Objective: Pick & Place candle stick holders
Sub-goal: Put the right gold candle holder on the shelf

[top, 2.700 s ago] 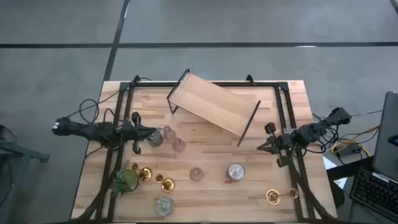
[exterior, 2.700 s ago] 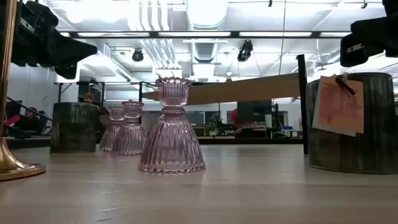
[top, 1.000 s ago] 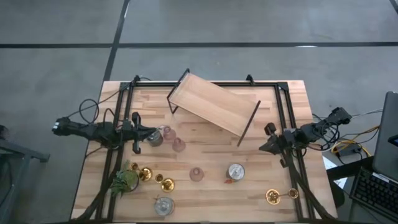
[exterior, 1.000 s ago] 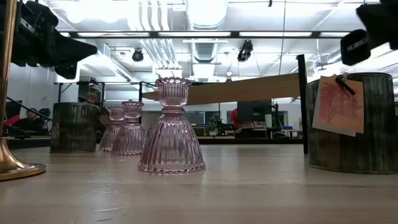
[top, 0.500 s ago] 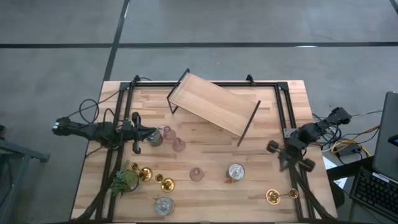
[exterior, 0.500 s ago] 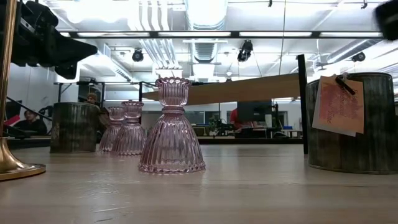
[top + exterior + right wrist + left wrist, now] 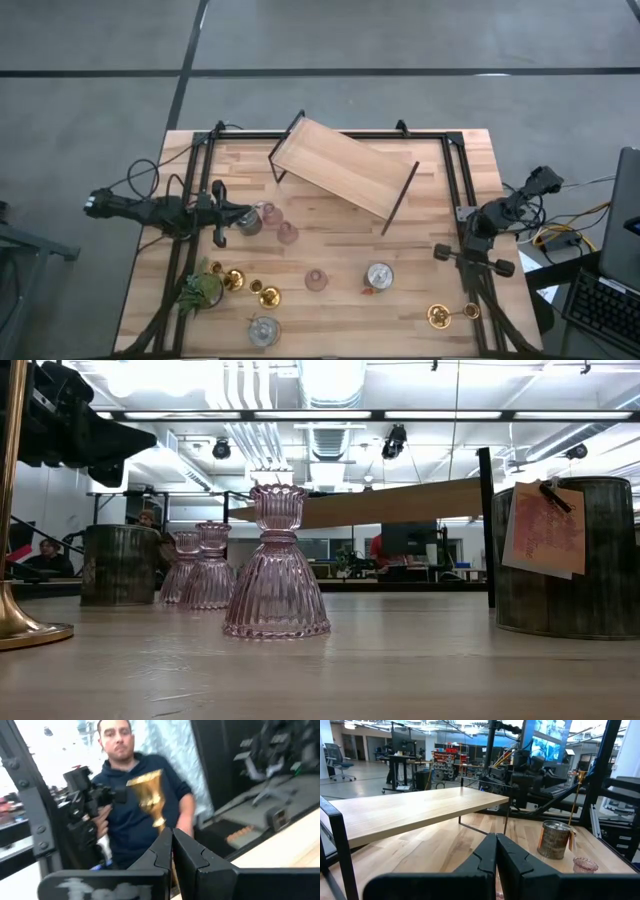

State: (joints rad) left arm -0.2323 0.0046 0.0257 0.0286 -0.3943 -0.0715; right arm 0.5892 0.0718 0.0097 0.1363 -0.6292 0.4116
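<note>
Hovering over the table's (image 7: 330,315) left side, the left claw (image 7: 243,212) is pinched shut and empty beside a silvery holder (image 7: 250,222); gold candlesticks (image 7: 232,279) and pink cups (image 7: 316,280) stand scattered nearby. The right claw (image 7: 441,251), shut and empty, hangs at the right edge.

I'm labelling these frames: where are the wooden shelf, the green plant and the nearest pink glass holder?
wooden shelf (image 7: 345,168): high view, middle of its board.
green plant (image 7: 202,290): high view, its leaves.
nearest pink glass holder (image 7: 276,595): low view, its ribbed bell-shaped body.
</note>
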